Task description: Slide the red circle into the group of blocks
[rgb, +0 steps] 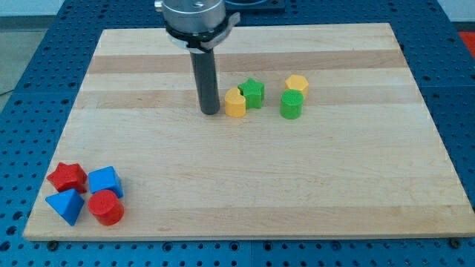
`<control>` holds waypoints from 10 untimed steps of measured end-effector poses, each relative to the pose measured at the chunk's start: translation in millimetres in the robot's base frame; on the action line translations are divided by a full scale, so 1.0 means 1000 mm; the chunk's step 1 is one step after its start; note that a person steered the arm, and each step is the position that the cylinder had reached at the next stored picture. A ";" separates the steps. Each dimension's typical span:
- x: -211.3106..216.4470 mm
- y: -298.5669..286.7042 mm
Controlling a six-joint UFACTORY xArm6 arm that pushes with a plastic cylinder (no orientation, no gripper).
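The red circle (106, 208) is a short red cylinder at the view's bottom left. It touches a blue cube (105, 181) above it and a blue triangle (65, 205) to its left, with a red star (67, 177) behind them. My tip (210, 112) rests on the board in the upper middle, far from the red circle and just left of a yellow heart-like block (235, 103).
A green star (252, 93) sits right behind the yellow block. A yellow hexagon (297, 84) and a green cylinder (292, 105) stand further right. The wooden board (245, 193) lies on a blue perforated table.
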State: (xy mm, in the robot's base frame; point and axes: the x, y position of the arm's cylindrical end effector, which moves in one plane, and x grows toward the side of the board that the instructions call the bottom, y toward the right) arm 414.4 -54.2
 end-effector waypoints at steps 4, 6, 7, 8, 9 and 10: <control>0.039 0.041; 0.032 -0.015; 0.004 -0.017; -0.008 0.005; -0.003 0.018; 0.011 0.028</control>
State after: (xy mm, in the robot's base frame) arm 425.0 -25.8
